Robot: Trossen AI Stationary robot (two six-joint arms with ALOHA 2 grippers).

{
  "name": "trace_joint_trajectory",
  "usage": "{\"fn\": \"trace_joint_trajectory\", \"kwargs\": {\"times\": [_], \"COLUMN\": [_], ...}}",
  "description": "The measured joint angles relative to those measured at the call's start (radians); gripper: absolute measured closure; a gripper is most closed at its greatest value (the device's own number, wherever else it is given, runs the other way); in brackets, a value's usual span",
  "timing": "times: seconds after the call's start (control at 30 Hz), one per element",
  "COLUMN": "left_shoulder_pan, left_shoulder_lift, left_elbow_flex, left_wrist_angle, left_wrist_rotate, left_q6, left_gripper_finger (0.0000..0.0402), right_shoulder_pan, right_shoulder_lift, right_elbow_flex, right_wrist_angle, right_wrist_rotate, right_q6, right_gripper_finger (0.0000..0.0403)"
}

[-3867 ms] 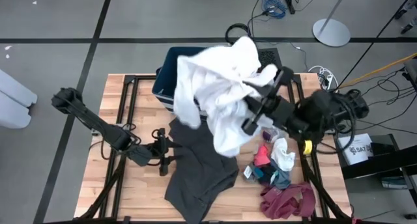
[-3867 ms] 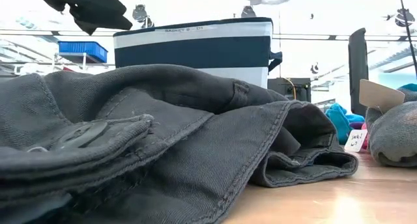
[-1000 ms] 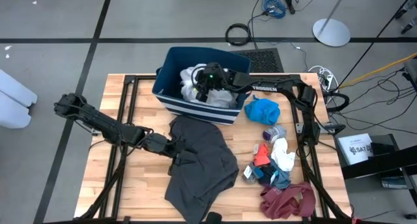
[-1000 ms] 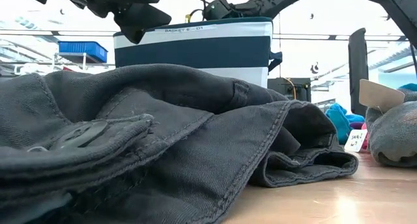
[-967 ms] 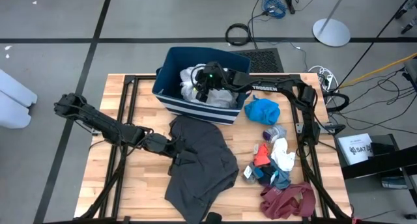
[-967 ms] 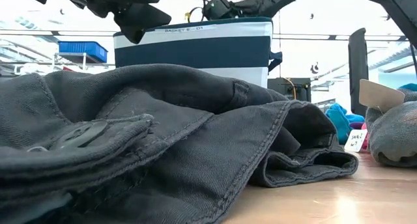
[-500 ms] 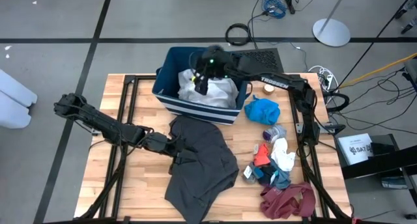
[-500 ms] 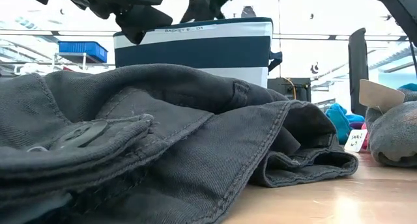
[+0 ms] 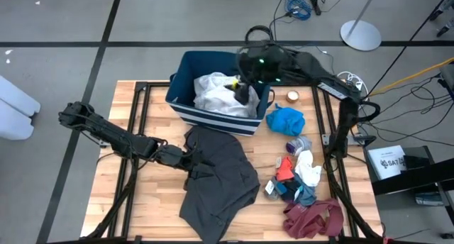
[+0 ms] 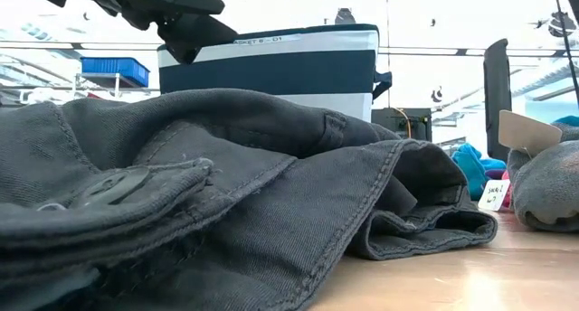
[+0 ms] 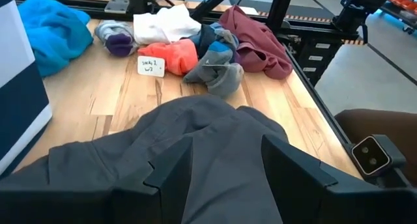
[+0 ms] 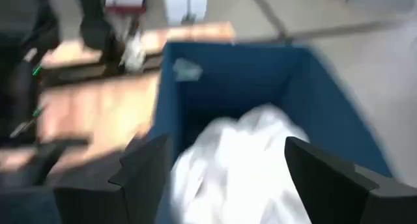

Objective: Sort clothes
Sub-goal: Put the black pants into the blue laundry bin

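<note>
The clothes lie on the wooden table. A dark grey garment [image 9: 221, 181] is spread near the middle, also in the low view [image 10: 226, 184]. My left gripper [image 9: 195, 167] hangs open just above its left edge, with the cloth [image 11: 215, 139] below its fingers. A white garment [image 9: 213, 91] lies in the dark blue striped bin [image 9: 183, 68]. My right gripper [image 9: 243, 89] is open above the bin's right part, clear of the white cloth [image 12: 247, 159]. A bright blue top [image 9: 285, 120], small socks and a red piece [image 9: 292, 174], and a maroon top [image 9: 316, 217] lie at the right.
A small round roll [image 9: 292, 96] sits right of the bin. A paper label [image 11: 151, 66] lies by the red piece. Bare wood shows at the table's left and near the front edge. The table frame's black rails [image 9: 135, 116] run along both sides.
My right gripper has come up out of the bin and moved toward the table's right and far edge. The white garment stays lying in the bin.
</note>
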Motion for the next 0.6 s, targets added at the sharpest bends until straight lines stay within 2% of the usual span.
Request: {"fn": "trace_joint_trajectory", "kwargs": {"times": [0.17, 0.27, 0.37, 0.47, 0.6], "left_shoulder_pan": [-0.004, -0.004, -0.004, -0.017, -0.061], "left_shoulder_lift": [0.0, 0.0, 0.0, 0.0, 0.0], "left_elbow_flex": [0.0, 0.0, 0.0, 0.0, 0.0], "left_wrist_angle": [-0.004, -0.004, -0.004, -0.004, 0.001], "left_wrist_rotate": [0.001, 0.011, 0.062, 0.129, 0.137], "left_q6": [-0.028, -0.055, -0.079, -0.08, -0.08], "left_gripper_finger": [0.021, 0.021, 0.021, 0.021, 0.021], "right_shoulder_pan": [0.124, 0.235, 0.365, 0.5, 0.662], "right_shoulder_lift": [-0.03, -0.033, -0.033, -0.032, -0.032], "right_elbow_flex": [0.0, -0.001, -0.018, -0.066, -0.2], "right_wrist_angle": [-0.219, -0.298, -0.309, -0.317, -0.28], "right_wrist_rotate": [-0.047, -0.028, 0.049, 0.17, 0.295], "right_q6": [0.089, 0.131, 0.18, 0.243, 0.385], "right_gripper_finger": [0.0117, 0.0117, 0.0117, 0.0117, 0.0117]}}
